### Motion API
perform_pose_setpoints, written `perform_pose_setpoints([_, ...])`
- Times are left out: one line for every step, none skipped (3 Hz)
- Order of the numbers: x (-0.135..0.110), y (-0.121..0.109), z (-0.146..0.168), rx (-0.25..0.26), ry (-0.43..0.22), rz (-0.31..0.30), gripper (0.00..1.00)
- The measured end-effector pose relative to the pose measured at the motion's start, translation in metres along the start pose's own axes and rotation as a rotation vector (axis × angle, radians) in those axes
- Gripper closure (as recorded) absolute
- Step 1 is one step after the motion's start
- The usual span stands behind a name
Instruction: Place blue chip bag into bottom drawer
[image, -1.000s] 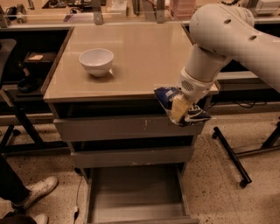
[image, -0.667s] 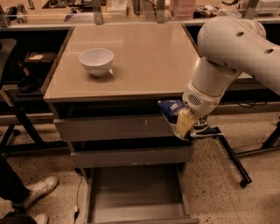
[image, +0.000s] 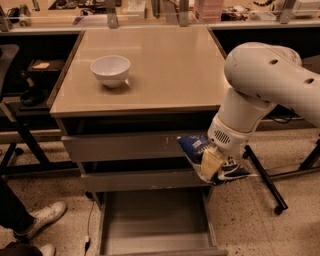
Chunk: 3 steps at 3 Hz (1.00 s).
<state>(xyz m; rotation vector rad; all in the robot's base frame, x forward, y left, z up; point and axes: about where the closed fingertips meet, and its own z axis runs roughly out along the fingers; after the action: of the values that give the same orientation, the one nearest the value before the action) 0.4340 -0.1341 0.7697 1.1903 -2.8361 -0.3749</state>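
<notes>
Found the end effector (image: 212, 164) clenched on the blue chip bag (image: 193, 146), hanging at the right front of the drawers. Saw the bag held crumpled in the air, overlapping the right end of the middle drawer (image: 140, 180), above the pulled-out bottom drawer (image: 150, 220) near its right side. Noted a white bowl (image: 110, 70) on the worktop (image: 175, 65), far left, well apart.

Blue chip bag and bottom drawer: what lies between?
Camera view: only air. The gripper holds the blue chip bag over the right edge of the open bottom drawer.
</notes>
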Motion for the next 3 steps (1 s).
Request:
perform_pose_setpoints([0.0,0.003,0.01,-0.012,-0.003,-0.004,1.0])
perform_pose_setpoints([-0.005,0.014,0.071,-0.094,0.013,0.02,1.0])
perform_pose_setpoints([-0.014,0.018,0.145,-0.19,0.035,0.037,1.0])
